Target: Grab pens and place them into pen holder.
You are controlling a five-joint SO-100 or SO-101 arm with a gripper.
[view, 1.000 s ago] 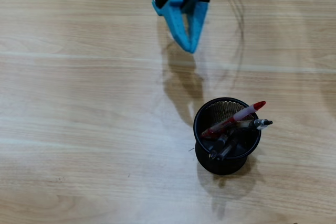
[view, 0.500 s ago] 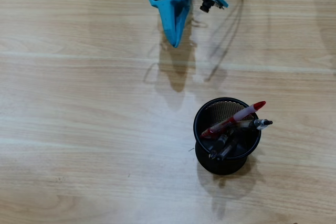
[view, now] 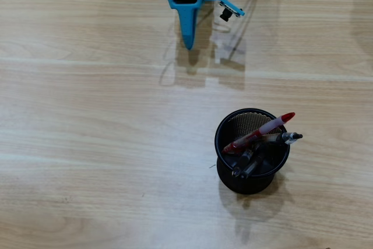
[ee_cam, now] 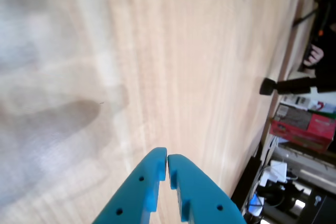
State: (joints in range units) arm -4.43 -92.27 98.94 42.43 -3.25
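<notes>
Presently: black mesh pen holder (view: 252, 151) containing red pen (view: 260, 132) and dark pens (view: 247, 161); blue gripper (ee_cam: 167, 157) well apart, jaws pressed together, empty.

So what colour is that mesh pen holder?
Black; the pen holder shows best in the overhead view.

Black mesh pen holder (view: 252, 167), red pen (view: 261, 131) — blue pincer (ee_cam: 167, 162), pale wood-grain table (view: 87, 144).
</notes>
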